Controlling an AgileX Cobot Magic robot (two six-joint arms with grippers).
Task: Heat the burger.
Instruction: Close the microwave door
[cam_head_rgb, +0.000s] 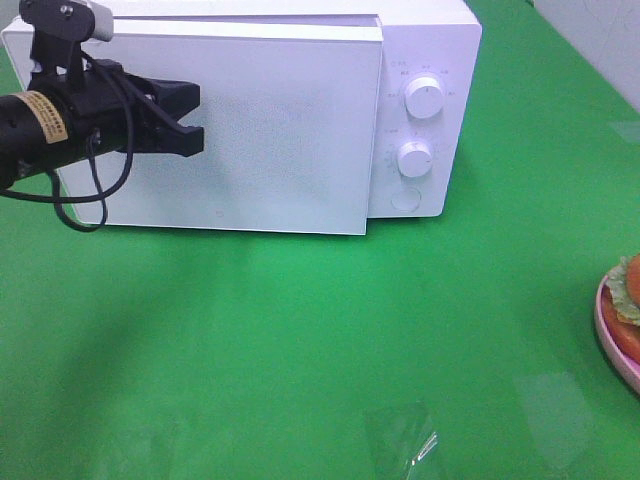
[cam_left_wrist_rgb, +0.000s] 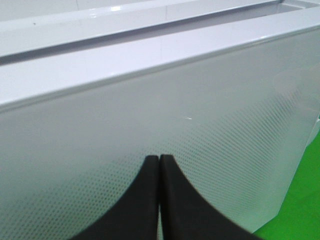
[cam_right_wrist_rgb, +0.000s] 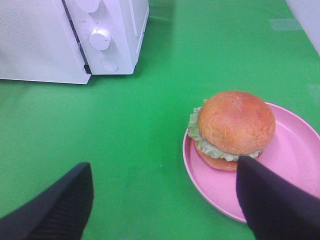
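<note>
Now your left pincer (cam_left_wrist_rgb: 159, 165) is pressing shut, empty, before the microwave door (cam_left_wrist_rgb: 165, 150); your right pincer (cam_right_wrist_rgb: 165, 195) is gaping wide, the burger (cam_right_wrist_rgb: 232, 129) sitting in the pink bowl (cam_right_wrist_rgb: 295, 150) just ahead of its fingertips.

White microwave (cam_head_rgb: 300, 120) with two knobs (cam_head_rgb: 425, 98) on green table (cam_head_rgb: 300, 330); pink bowl (cam_right_wrist_rgb: 295, 150) well apart.

Microwave door (cam_head_rgb: 240, 130) ajar, blocking the cavity; green table (cam_head_rgb: 300, 340) before it lies open.

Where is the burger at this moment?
The golden-brown bun burger sits in the shallow pink bowl, at the right edge of the high view, right of the white microwave.
</note>
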